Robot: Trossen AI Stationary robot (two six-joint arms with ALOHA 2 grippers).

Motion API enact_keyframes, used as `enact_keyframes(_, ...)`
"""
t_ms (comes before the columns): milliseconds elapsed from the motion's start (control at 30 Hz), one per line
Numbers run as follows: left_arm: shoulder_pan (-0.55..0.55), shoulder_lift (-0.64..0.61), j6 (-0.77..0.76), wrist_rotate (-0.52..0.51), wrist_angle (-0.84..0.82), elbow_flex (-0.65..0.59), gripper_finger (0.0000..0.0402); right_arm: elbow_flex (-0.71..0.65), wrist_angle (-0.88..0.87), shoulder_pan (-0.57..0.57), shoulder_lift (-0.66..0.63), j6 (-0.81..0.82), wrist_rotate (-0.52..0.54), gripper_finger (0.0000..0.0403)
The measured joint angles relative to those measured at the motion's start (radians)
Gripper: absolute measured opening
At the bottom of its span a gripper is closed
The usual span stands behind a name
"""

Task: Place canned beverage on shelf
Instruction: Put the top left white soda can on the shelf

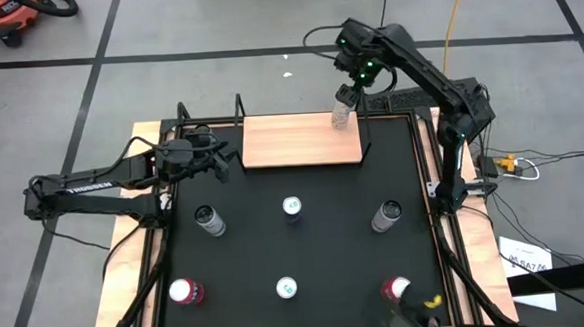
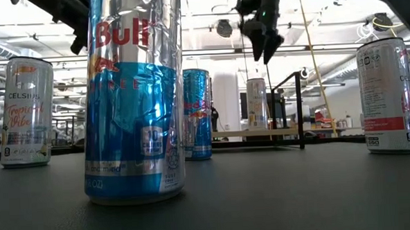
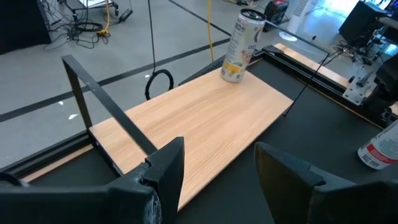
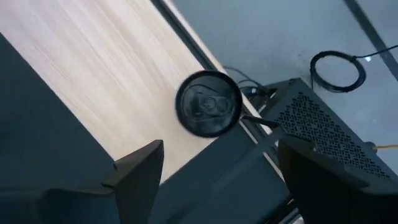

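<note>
High view is showing the slim pale beverage can (image 1: 341, 115) standing upright on the light-wood shelf board (image 1: 291, 144) (task seemingly done), with the right gripper (image 1: 353, 88) hovering open-fingered above.

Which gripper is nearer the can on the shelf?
Right. The right gripper hangs open just above the can; the left gripper sits open at the shelf's opposite end.

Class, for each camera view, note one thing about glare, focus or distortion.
High view: even light, black mat matte. Low view: nearest blue can looms oversized, ceiling lights glaring behind. Left wrist view: shelf sharp, fingers soft. Right wrist view: can top slightly blurred, fingers dark.
</note>
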Motion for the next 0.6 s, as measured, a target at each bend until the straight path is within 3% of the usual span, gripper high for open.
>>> enact_keyframes(333, 0.0, -0.007, 0.044, -0.044, -0.275, 0.163, 0.0196, 0.0, 0.061, 0.13, -0.162, 0.188, -0.007, 0.0304)
enact_keyframes(600, 0.002, -0.009, 0.02, -0.061, -0.301, 0.168, 0.0228, 0.0, 0.144, 0.307, -0.205, 0.304, -0.005, 0.0304)
